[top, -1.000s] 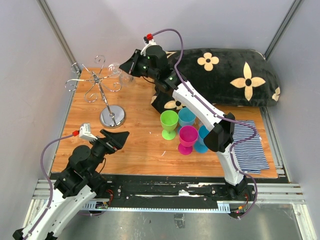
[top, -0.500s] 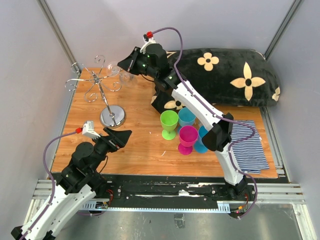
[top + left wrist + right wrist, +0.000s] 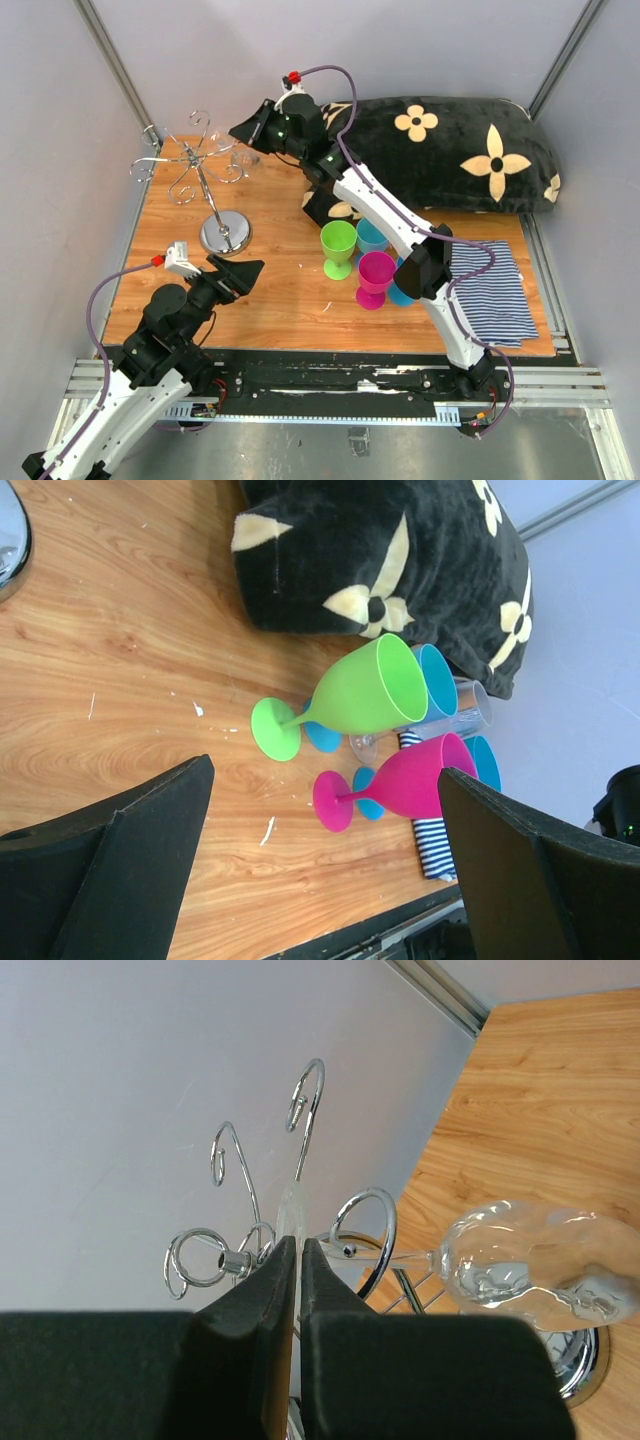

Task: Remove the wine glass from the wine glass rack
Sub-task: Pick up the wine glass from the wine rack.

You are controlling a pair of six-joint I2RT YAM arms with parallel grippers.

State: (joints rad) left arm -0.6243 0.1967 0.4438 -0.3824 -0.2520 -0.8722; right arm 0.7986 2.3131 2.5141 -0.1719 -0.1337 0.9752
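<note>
We have the right claw (image 3: 298,1248) at the far left of the tabletop (image 3: 290,285). Its pads are pressed almost together on the thin clear foot of the wine glass (image 3: 520,1272), which hangs bowl-down from a curled arm of the wine glass rack (image 3: 206,180).

To do this step well, we want a firm but gentle pinch. We slide the foot level along the hook toward its open end, and lift away only once it is free. In our judgement, any twist could pull the light wire stand over or knock glass against metal.

The left claw (image 3: 320,880) hovers spread and empty over the near left. It could steady the chrome base (image 3: 224,233) if the rack tips.

The glass looks smooth, slippery and brittle. The rack is thin, springy wire on a round, mirror-bright disc. The tabletop is matte, grained wood.
</note>
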